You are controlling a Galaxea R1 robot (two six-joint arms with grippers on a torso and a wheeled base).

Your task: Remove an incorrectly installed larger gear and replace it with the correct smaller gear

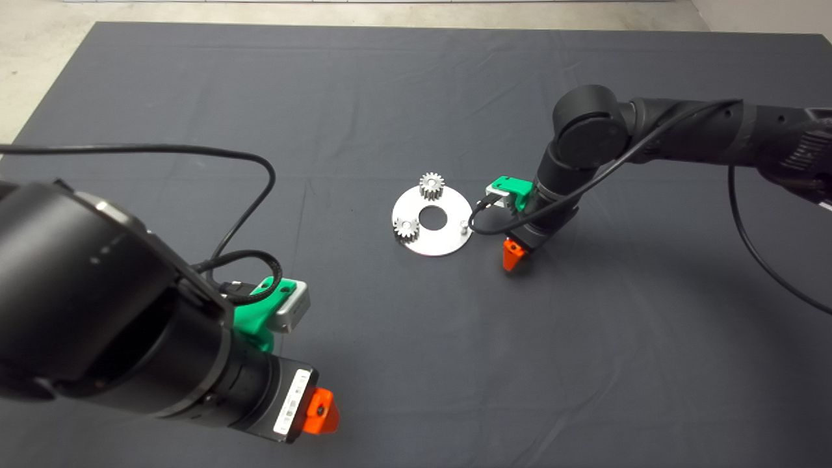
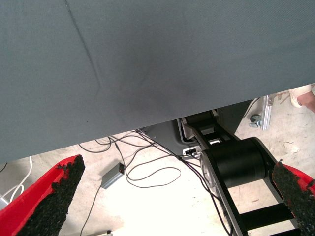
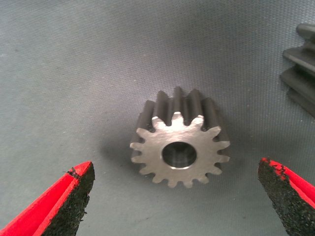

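Smaller gear (image 3: 179, 150) lies on the dark mat (image 1: 416, 364) directly ahead of the right gripper (image 3: 177, 199), squarely between its two red fingers (image 3: 59, 201) — spread wide, with clear mat on either side of the teeth. Its centre hole faces up toward the wrist camera, so its axis runs roughly in line with the gripper's reach and the fingers stand to either side of its toothed rim. At the edge of that wrist view a dark ribbed part shows, likely the larger gear (image 3: 302, 69), off the plate and apart from the small one.

From above, the right gripper (image 1: 513, 255) reaches down just beside the right-hand rim of the round metal plate (image 1: 448, 244) near the mat's middle; the arm hides the gear beneath it. Two silver gears (image 1: 431, 186) sit on the plate around its centre hole, and a bare peg (image 1: 463, 227) stands free nearest the gripper — the likely seat for the small gear. The right arm is plainly the nearer; closing across the teeth looks like the next call.

Left gripper (image 1: 322, 411) waits near the mat's front left edge, held wide on nothing, its camera seeing the mat's edge, floor cables and part of a shoe (image 2: 304, 96).
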